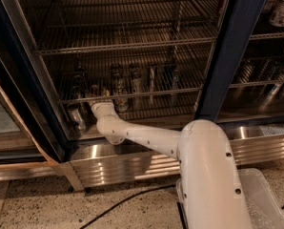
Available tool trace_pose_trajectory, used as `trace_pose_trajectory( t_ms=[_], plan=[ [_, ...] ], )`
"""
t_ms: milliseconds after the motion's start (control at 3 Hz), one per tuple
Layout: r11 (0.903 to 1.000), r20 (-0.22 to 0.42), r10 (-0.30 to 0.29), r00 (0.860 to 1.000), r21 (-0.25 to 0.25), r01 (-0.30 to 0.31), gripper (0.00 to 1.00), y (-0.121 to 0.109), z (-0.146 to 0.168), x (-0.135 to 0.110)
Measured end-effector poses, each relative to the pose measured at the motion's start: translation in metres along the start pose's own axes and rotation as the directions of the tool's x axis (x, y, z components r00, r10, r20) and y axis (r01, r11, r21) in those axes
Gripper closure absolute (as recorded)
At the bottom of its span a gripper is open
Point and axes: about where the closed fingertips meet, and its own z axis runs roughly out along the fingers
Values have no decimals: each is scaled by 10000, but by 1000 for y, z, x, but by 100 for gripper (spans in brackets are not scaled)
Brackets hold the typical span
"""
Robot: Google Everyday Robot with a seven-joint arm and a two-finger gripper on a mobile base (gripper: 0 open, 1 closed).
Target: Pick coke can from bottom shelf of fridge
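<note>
Coke can is hard to pick out, honestly: nothing in there reads as clearly red in the dim light, so I can't say where it sits, which way it stands or what's printed on it. Closest in, the white arm (147, 140) reaches over the fridge's (228, 51) ribbed steel base into the left compartment. The claw (102, 104) is at the front of the bottom shelf (161, 109), just beside a can with a pale label (120, 100), writing unreadable. Can't tell if the claw is grasping anything. A silvery can (77, 116) stands left of it. Behind is a row of upright dark cans (135, 82).
</note>
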Motion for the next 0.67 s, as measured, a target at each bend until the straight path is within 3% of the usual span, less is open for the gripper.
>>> trace_pose_trajectory(
  t_ms=[667],
  plan=[
    [9993,239,173,9996,341,-181,100,-17,-38,-10]
  ],
)
